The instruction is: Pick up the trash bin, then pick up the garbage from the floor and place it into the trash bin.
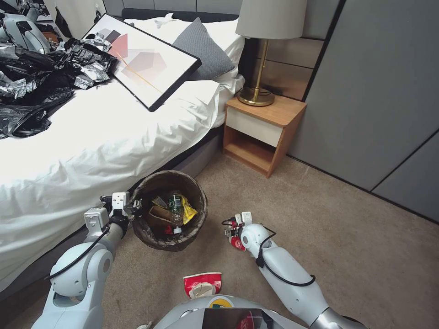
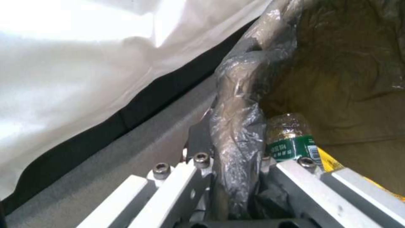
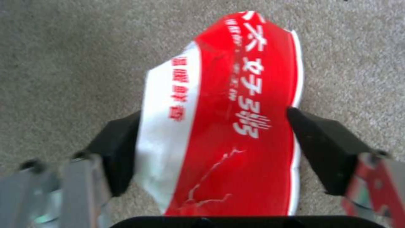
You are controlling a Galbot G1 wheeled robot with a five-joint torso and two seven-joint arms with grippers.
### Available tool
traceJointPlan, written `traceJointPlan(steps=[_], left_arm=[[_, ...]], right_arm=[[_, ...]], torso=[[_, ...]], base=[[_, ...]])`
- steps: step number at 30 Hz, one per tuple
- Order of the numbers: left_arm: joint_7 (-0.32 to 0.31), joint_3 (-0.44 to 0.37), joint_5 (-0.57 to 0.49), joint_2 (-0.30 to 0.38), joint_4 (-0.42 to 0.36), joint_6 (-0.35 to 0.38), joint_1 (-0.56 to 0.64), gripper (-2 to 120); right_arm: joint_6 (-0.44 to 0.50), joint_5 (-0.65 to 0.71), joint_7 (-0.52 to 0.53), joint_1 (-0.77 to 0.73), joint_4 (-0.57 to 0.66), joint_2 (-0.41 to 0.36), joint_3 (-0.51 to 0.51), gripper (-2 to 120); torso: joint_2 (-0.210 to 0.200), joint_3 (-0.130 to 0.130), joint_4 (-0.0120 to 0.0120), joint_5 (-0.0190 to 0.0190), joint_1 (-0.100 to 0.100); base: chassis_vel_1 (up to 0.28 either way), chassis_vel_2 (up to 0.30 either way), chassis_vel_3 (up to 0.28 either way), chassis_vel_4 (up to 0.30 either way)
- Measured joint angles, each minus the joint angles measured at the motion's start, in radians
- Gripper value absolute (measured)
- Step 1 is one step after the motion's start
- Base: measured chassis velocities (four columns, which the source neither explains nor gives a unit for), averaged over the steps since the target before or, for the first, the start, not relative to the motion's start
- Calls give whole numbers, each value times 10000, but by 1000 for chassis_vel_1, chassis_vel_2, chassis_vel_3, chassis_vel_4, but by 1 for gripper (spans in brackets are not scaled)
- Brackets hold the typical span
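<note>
While left end effector (image 2: 236, 177) grips trash bin (image 1: 157, 237), right end effector (image 3: 211, 142) closes around red-and-white paper bowl (image 3: 227, 120)

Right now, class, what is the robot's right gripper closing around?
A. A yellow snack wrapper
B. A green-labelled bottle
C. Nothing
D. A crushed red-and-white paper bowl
D. In the right wrist view the black fingers close in on both sides of the crushed red-and-white paper bowl on the carpet, and the head view shows red at the right gripper, beside the trash bin.
</note>
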Motion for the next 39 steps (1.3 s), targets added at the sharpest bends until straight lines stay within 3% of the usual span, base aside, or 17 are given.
traceJointPlan(steps=[2,4,6,7,9,15,20,30,37,39], left_arm=[[0,-2,0,6,1,-1,0,0],[0,-2,0,6,2,-1,0,0],[0,-9,-5,27,1,-1,-10,0],[0,-9,-5,27,1,-1,-10,0],[0,-11,-16,40,0,0,-36,0],[-7,-10,-34,63,-57,15,-40,0],[-17,-38,-61,131,-96,66,-59,0],[-30,-39,-57,114,-111,90,-57,0],[-31,-48,-38,103,-108,92,-56,0],[-39,-48,-29,93,-121,93,-53,0]], right_arm=[[0,-37,-1,-1,-2,6,-1,68],[0,-37,-1,-1,-2,6,-1,67],[1,-45,-3,-23,54,-22,-2,52],[1,-45,-3,-23,54,-22,-2,52],[2,-45,-10,-89,173,-81,12,41],[1,-51,-7,-157,322,-152,36,24],[0,-81,-8,-199,447,-181,103,2],[-1,851,418,-447,2326,-760,600,0],[-2,1643,703,-637,4482,-1849,1245,0],[-4,2192,846,-656,5504,-2477,1566,0]], torso=[[0,0,0,0,0],[0,0,0,0,0],[0,0,1,1,0],[0,0,1,1,0],[0,0,1,1,0],[0,0,-1,1,0],[0,0,-1,0,0],[-1,0,0,1,0],[-1,0,1,4,0],[-1,0,-2,3,0]], base=[[0,0,0,0],[0,0,0,0],[0,0,0,0],[0,0,0,0],[0,0,0,0],[0,0,0,0],[0,0,0,0],[0,0,0,0],[0,0,0,0],[0,0,0,0]])
